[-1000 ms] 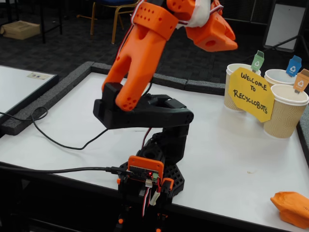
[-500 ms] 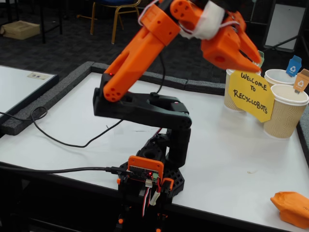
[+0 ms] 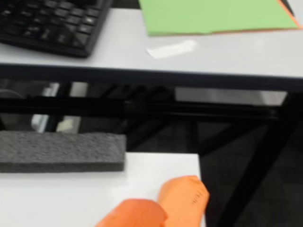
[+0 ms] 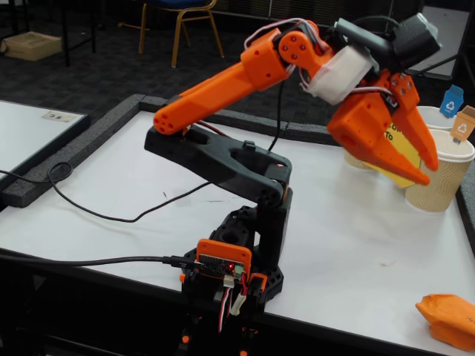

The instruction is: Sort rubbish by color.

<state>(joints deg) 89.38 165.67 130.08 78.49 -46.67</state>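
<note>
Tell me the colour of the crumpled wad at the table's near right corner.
Orange; the paper wad shows best in the fixed view.

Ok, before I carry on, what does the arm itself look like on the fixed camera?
The arm mixes orange printed links with a black lower link and black base. The gripper has long, pointed orange fingers, with a white block and a black camera housing at the wrist. Thin red, white and black wires run along the joints. An orange-cased controller board with a lit red LED sits at the base.

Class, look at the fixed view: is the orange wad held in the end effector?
No, the orange wad lies on the table, far from the end effector.
</note>
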